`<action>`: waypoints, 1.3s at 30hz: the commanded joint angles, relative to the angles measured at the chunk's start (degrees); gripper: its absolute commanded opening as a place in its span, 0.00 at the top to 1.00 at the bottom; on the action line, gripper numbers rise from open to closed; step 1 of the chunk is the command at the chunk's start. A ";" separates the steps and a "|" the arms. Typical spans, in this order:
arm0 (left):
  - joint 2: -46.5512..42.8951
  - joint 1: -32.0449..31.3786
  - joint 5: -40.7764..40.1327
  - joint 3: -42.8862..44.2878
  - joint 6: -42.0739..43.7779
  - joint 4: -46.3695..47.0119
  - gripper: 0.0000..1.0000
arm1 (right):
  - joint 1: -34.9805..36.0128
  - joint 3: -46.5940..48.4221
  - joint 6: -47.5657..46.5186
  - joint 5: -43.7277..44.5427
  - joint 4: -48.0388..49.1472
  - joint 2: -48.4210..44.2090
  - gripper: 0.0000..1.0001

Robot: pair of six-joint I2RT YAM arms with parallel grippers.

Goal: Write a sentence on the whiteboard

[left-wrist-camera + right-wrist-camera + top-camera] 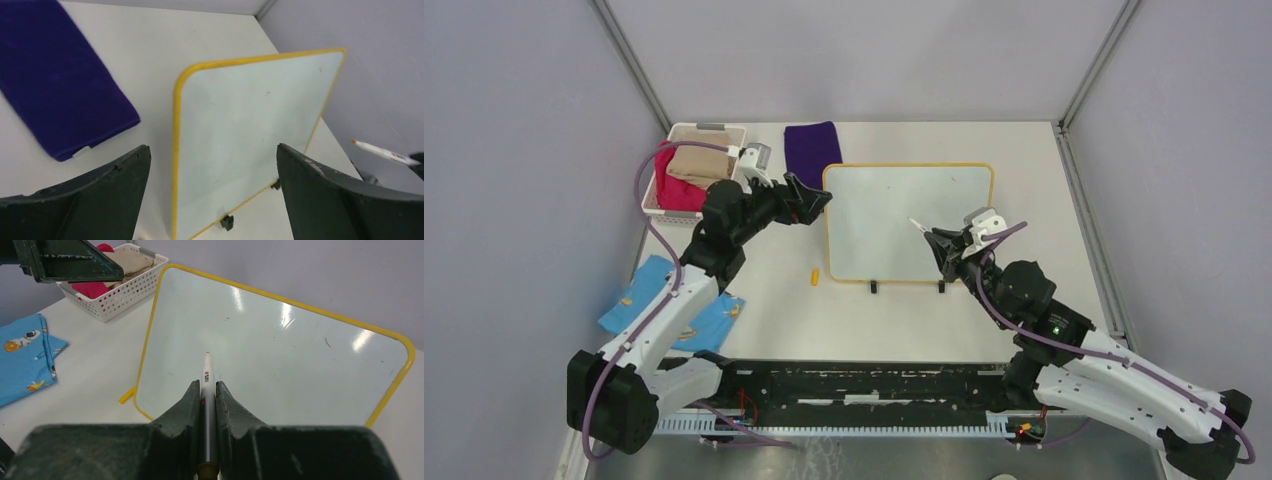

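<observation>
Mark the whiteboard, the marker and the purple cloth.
whiteboard (909, 215): top view, bare white face.
marker (207, 376): right wrist view, white barrel just behind the tip.
purple cloth (812, 152): top view, middle of the cloth.

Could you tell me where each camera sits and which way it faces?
Top external: above, behind the bases, looking down at the table; left arm and right arm show.
Left wrist: on the left arm, facing the whiteboard; open left gripper frames it.
Right wrist: on the right arm, facing the whiteboard; right gripper clamps the marker.
Shared: all three show whiteboard and marker.
</observation>
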 commanded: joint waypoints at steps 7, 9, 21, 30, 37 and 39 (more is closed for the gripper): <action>1.50 0.08 9.19 -2.01 -6.60 12.86 0.00 | 0.06 6.02 -0.81 -5.31 6.98 6.08 1.00; 1.63 0.08 7.74 -1.11 -4.89 11.12 0.00 | 0.07 6.07 -1.09 -5.51 7.57 6.18 1.00; 11.14 9.42 30.18 -2.75 -6.01 24.04 0.05 | 0.12 5.28 -2.07 -6.99 7.85 4.73 1.00; 18.82 9.58 41.75 -3.54 -1.73 29.68 0.06 | 0.09 4.31 -2.10 -6.96 6.24 2.07 1.00; 27.20 9.30 46.15 -3.44 -1.77 33.67 0.12 | 0.09 3.85 -1.13 -8.19 7.10 2.66 1.00; 28.26 9.31 46.60 -4.05 -1.34 34.22 0.12 | 0.08 3.87 -1.11 -8.43 6.98 2.68 1.00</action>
